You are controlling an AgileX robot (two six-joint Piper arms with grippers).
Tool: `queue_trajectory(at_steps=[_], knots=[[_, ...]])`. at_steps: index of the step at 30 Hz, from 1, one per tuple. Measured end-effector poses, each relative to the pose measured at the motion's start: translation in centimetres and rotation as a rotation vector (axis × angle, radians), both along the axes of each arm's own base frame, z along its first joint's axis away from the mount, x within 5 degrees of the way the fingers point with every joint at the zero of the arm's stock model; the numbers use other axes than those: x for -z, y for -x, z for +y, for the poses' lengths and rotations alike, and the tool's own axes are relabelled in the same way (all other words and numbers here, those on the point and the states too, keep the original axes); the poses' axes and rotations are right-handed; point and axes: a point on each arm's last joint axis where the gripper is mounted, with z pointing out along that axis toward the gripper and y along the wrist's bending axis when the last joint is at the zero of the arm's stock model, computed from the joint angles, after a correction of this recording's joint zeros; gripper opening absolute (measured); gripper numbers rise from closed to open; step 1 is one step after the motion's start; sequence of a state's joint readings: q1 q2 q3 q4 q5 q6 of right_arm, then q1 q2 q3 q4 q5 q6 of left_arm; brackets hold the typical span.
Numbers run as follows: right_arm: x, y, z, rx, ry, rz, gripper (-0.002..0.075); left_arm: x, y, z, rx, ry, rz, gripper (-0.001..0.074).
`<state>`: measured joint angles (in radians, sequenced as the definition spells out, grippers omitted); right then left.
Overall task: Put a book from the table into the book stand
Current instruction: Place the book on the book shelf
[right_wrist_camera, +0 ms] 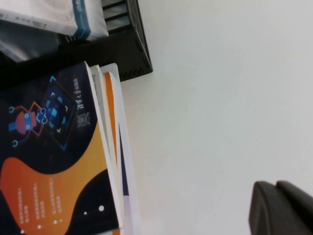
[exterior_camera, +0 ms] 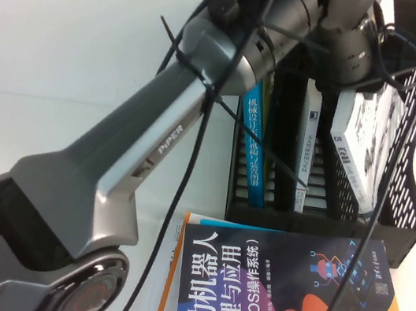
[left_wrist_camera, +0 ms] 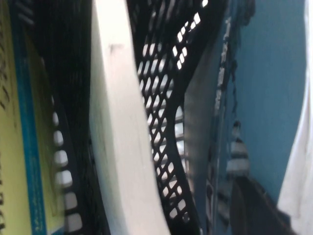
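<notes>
The book stand is a black perforated rack at the far right of the table. The book, white cover with a black drawing, leans tilted in the stand's right slot. My left gripper reaches over the stand and is shut on the book's top. In the left wrist view the book's teal back cover lies against one dark finger, beside the stand's divider. My right gripper is shut and empty above bare table; it is out of the high view.
A blue-spined book stands in the left slot and a white-edged book in the middle slot. A dark book with orange graphics tops a stack in front of the stand. My left arm crosses the table diagonally.
</notes>
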<state>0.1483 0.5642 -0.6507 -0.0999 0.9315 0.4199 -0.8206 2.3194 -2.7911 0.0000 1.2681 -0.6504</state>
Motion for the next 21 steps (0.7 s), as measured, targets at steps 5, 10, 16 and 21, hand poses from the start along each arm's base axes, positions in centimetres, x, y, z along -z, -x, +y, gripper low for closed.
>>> queue_trajectory(at_steps=[5,10,16,21], knots=[[0.0,0.0,0.2,-0.003,-0.020,0.006,-0.0003,1.8,-0.7,-0.8,-0.005,-0.010,0.027,0.0117],[0.0,0.1,0.3,-0.009,-0.041,0.009,-0.0003,2.4,-1.1,-1.3,-0.004,0.003,0.016,0.0117],[0.0,0.1,0.4,-0.012,-0.043,0.009,-0.0003,2.3,-1.1,-1.5,0.000,0.013,0.004,0.0117],[0.0,0.1,0.4,-0.013,-0.044,0.009,-0.0003,1.6,-1.5,-1.9,0.006,0.084,-0.080,0.0209]])
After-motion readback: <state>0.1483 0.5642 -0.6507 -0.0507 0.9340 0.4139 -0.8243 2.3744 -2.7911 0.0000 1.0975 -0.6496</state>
